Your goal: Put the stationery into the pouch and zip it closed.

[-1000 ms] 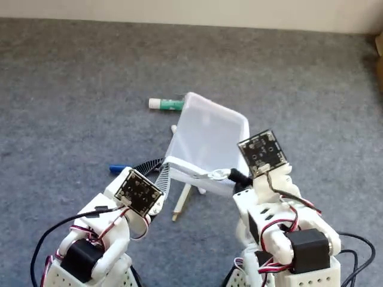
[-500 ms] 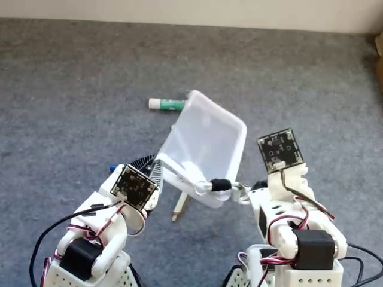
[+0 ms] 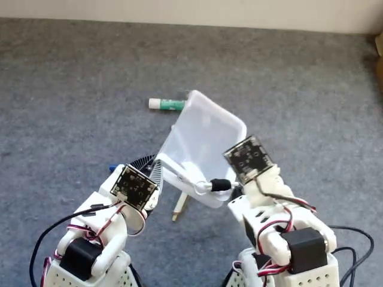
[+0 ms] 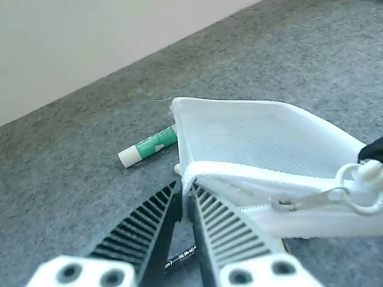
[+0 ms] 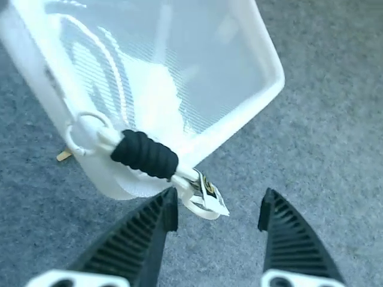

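Note:
The white mesh pouch (image 3: 205, 139) lies tilted on the grey carpet, its zip edge toward the arms. My left gripper (image 4: 184, 190) is shut on the pouch's near corner (image 3: 160, 162). The zip slider with its ring (image 4: 354, 177) sits about midway along that edge. A black pull tag (image 5: 145, 154) with a ring and label hangs there. My right gripper (image 5: 218, 218) hovers just over the tag, open, with nothing between its fingers. A green glue stick (image 3: 166, 104) lies on the carpet beyond the pouch.
A wooden pencil (image 3: 180, 207) pokes out from under the pouch between the arms. A blue pen tip (image 3: 113, 168) shows beside the left arm, and a dark pen (image 4: 181, 259) lies under the left fingers. Open carpet spreads to the far left and right.
The pull tag was let go and the pouch stayed about where it was. The right arm then came back left over the tag, gripper open. The left gripper kept hold of its corner.

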Controlling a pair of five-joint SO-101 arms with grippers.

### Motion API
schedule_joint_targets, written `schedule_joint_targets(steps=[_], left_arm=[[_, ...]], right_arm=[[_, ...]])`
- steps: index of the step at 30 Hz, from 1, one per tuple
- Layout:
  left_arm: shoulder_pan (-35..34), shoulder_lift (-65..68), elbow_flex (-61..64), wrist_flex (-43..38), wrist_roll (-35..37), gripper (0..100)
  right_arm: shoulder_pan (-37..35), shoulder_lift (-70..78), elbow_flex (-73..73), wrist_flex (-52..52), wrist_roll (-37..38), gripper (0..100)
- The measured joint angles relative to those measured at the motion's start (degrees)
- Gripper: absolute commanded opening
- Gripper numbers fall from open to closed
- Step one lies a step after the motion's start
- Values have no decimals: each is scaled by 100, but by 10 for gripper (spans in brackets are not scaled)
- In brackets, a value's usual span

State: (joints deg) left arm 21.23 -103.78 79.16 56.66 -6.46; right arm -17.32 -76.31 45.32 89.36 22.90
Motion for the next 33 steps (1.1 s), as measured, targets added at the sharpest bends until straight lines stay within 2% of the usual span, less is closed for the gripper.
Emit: schedule_joint_targets(steps=[8, 14, 27, 33], left_arm=[[0, 0, 0, 0, 0, 6], [0, 0, 0, 0, 0, 6], [0, 0, 0, 44, 0, 6], [0, 0, 0, 44, 0, 6]], right_arm=[[-774, 976, -26, 0, 0, 213], [-993, 1785, -501, -141, 0, 211], [-1679, 1846, -554, -563, 202, 208], [-1732, 1846, -308, -712, 325, 138]])
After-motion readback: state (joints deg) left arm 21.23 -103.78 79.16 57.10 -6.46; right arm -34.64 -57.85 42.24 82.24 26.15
